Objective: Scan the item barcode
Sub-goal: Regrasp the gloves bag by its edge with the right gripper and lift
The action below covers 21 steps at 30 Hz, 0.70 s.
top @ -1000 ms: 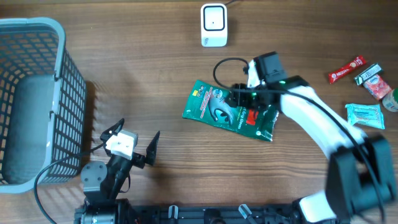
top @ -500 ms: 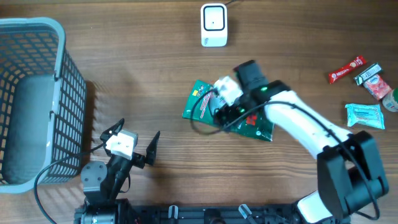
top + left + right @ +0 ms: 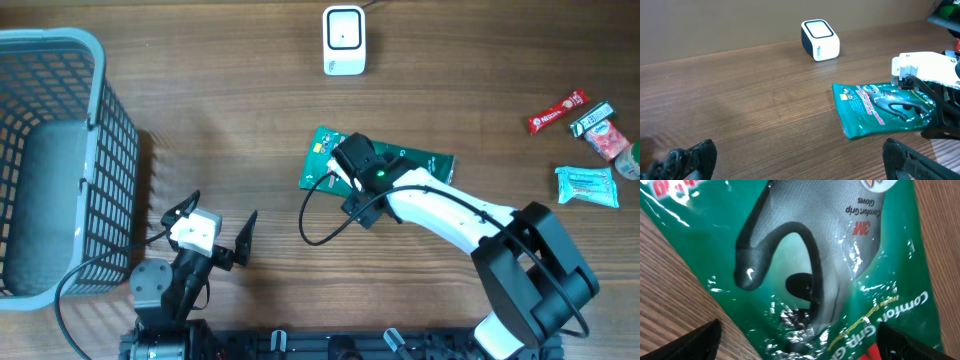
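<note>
You get soft, even light; the basket (image 3: 50, 40) throws a faint shadow rightward across the table (image 3: 220, 110), and glare speckles the green packet (image 3: 850, 325) up close.

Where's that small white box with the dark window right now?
Overhead view, top centre: the small white box stands alone on the wooden table, beyond the green glove packet.

The right arm (image 3: 440, 205) had white shells between black joints, a green light (image 3: 381, 176) near its wrist and a looping black cable (image 3: 312, 228). The left gripper (image 3: 225, 204) had black fingers (image 3: 245, 238) and a white block (image 3: 195, 231).
</note>
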Each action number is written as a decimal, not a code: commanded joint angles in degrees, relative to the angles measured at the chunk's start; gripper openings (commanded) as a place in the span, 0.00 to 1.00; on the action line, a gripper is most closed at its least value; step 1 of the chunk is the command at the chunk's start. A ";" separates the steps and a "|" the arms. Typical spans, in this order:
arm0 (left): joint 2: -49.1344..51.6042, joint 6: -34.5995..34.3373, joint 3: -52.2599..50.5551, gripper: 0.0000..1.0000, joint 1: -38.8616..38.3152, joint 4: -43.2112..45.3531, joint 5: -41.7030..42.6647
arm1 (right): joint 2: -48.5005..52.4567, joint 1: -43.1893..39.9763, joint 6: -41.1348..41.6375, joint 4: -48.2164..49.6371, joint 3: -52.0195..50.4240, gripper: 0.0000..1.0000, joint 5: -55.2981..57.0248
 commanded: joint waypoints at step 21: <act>-0.24 -0.48 -0.31 1.00 0.09 0.17 0.70 | 14.82 -11.52 1.53 -3.76 -4.94 0.05 -14.93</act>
